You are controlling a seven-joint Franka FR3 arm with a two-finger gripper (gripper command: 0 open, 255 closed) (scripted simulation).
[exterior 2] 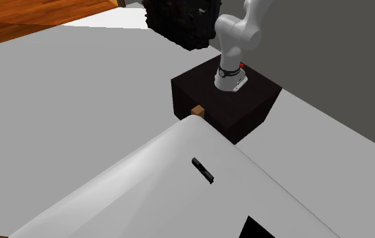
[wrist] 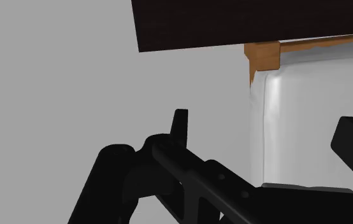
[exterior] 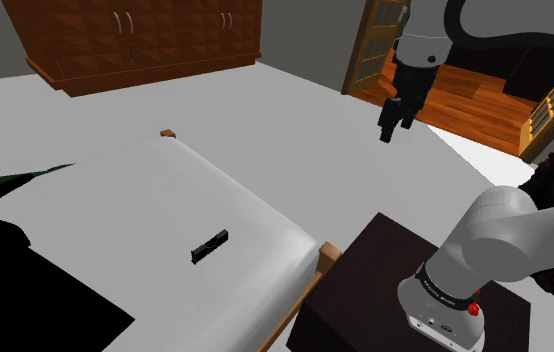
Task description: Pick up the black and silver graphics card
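The gripper (exterior: 389, 128) is hanging released, fingers apart, in the shoulder view's upper right, well apart from the graphics card (exterior: 210, 246) lying lower centre, seemingly not yet approaching.

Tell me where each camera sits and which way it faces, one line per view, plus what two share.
Shoulder view: beside and behind the stand, looking down over the white bed and graphics card; shows the arm and raised gripper.
Second exterior view: across the bed, facing back at the stand; shows the arm's base.
Wrist view: on the hand, looking down at grey floor and the bed's corner; shows both open fingers.
Shared: the first two both show card, bed and stand.
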